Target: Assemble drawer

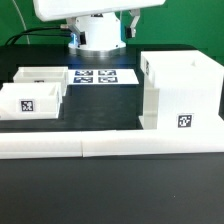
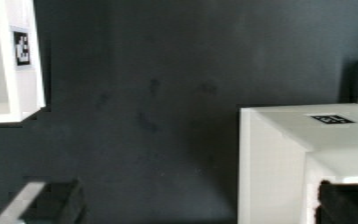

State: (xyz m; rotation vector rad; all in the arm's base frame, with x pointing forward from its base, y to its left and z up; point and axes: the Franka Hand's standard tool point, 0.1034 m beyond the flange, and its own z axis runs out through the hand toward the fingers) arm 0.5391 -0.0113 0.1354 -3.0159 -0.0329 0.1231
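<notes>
The drawer's large white boxy housing (image 1: 180, 92) stands at the exterior view's right, with a tag on its front. It also shows in the wrist view (image 2: 300, 150). Two small white trays sit at the exterior view's left, one nearer (image 1: 30, 102) and one behind it (image 1: 42, 75). A corner of one tray shows in the wrist view (image 2: 2, 60). My gripper (image 2: 190, 214) is open and empty, high over the bare dark table between tray and housing. Its dark fingertips (image 2: 34, 205) are spread wide. In the exterior view the arm (image 1: 98, 30) is at the back centre.
The marker board (image 1: 95, 76) lies flat behind the trays, under the arm. A long white L-shaped bar (image 1: 110, 146) runs across the front of the table. Dark table (image 2: 158, 110) lies between the trays and the housing.
</notes>
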